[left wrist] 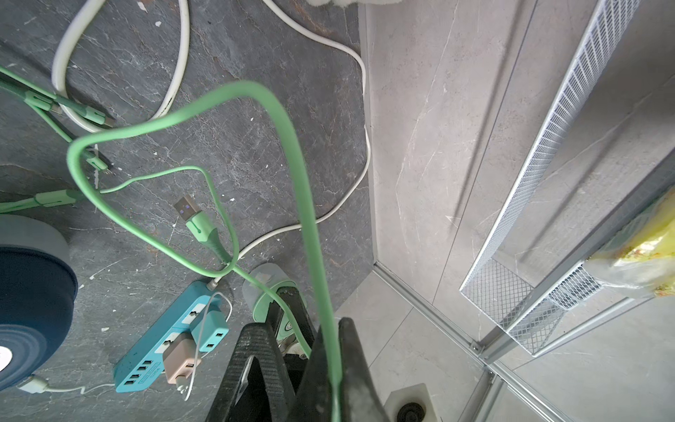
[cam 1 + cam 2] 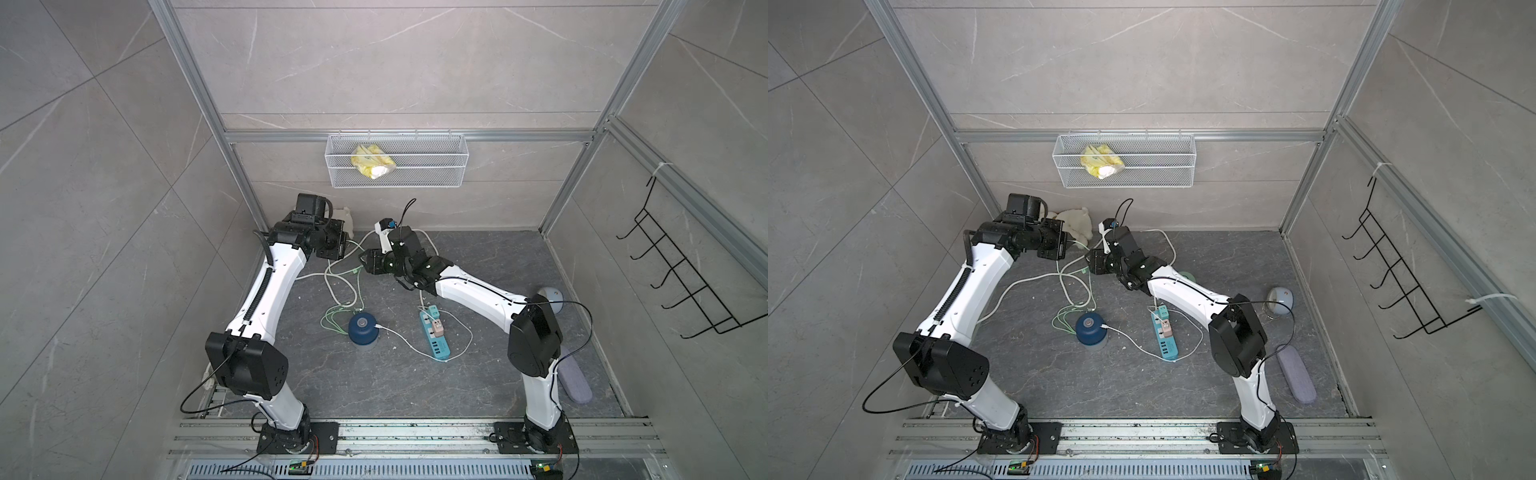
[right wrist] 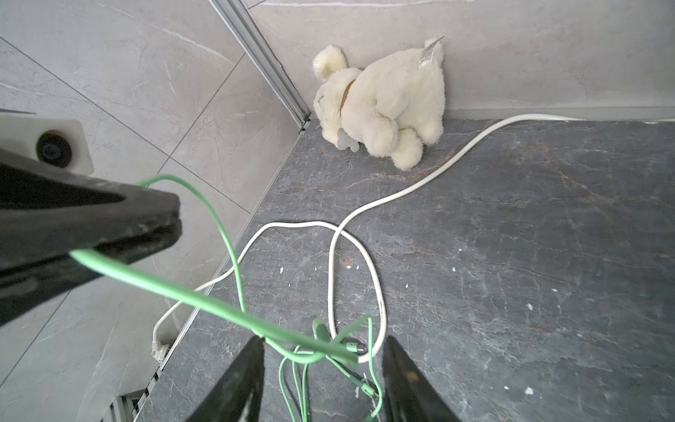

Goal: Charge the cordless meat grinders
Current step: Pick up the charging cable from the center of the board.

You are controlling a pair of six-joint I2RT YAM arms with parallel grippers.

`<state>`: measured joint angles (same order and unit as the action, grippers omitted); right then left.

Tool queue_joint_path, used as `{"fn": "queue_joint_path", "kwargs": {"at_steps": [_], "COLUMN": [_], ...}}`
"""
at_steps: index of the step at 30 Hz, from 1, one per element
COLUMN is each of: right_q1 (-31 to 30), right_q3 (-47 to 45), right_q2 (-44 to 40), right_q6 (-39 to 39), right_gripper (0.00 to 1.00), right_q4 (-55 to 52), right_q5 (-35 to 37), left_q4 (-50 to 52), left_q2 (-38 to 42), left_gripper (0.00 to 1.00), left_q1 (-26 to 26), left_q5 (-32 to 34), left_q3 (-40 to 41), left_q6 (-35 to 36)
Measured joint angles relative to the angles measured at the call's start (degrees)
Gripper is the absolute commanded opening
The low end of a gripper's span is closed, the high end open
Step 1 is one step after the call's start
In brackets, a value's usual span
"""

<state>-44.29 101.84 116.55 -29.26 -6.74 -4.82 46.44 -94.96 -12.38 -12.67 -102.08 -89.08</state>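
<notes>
left gripper [image 3: 175,224] pinches green cable [image 3: 204,303], right gripper [image 3: 323,341] parted, navy grinder [image 2: 362,328] seemingly plugged

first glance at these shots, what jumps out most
A mint green cable hangs looped in the air, pinched in the shut jaws of the left gripper near the back wall. Mid-floor, the navy blue grinder sits with a white cable plugged into its side, beside a teal power strip. A white plush toy lies in the back left corner.
</notes>
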Motion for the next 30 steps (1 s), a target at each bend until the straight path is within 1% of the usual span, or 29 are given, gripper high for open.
{"fn": "queue_joint_path", "kwargs": {"at_steps": [4, 8, 11, 15, 16, 17, 20, 21, 23, 24, 27, 30], "right_q1": [0.00, 0.00, 0.00, 0.00, 0.00, 0.00, 0.02, 0.00, 0.09, 0.15, 0.57, 1.70], "right_q3": [0.44, 0.90, 0.94, 2.03, 2.08, 2.08, 1.62, 0.96, -0.83, -1.42, -2.19, -2.54], "right_q2": [1.36, 3.34, 4.22, 4.76, 4.76, 4.74, 4.61, 4.26, 2.89, 2.08, -0.83, -4.68], "right_q6": [-0.79, -1.64, -2.19, -2.67, -2.56, -2.82, -2.64, -2.62, -2.47, -2.40, -1.55, -0.59], "right_gripper": [0.46, 0.37, 0.27, 0.06, 0.02, 0.00, 0.00, 0.00, 0.00, 0.00, 0.00, 0.00], "right_q4": [-0.26, -0.26, -0.28, -0.24, -0.02, 0.26, 0.48, 0.61, -0.09, -0.98, -5.51, -11.23], "right_q5": [0.63, 0.76, 0.70, 0.39, 0.31, 0.17, -0.11, -0.11, -0.28, -0.59, -1.49, -2.29], "left_q4": [0.02, 0.02, 0.02, 0.04, 0.00, -0.09, -0.68, -1.05, -2.54, -3.82, -8.70, -13.51], "left_q2": [0.00, 0.00, 0.00, 0.00, 0.00, 0.09, 0.76, 1.05, 1.33, 1.38, 1.38, 1.14], "left_gripper": [0.00, 0.00, 0.00, 0.00, 0.00, 0.02, 0.35, 0.43, 0.51, 0.52, 0.53, 0.53], "left_q1": [0.00, 0.00, 0.00, 0.00, 0.00, 0.00, 0.00, 0.02, 0.35, 0.66, 2.34, 4.48], "left_q5": [0.04, 0.04, 0.07, 0.07, 0.09, 0.15, 0.83, 1.40, 2.29, 2.56, 2.78, 3.02], "left_q3": [0.00, 0.00, 0.00, 0.02, 0.09, 0.28, 1.90, 2.64, 4.04, 4.81, 7.50, 9.90], "left_q6": [-0.26, -0.33, -0.33, -0.52, -0.55, -0.66, -0.48, -0.07, 1.51, 2.93, 8.17, 15.72]}}
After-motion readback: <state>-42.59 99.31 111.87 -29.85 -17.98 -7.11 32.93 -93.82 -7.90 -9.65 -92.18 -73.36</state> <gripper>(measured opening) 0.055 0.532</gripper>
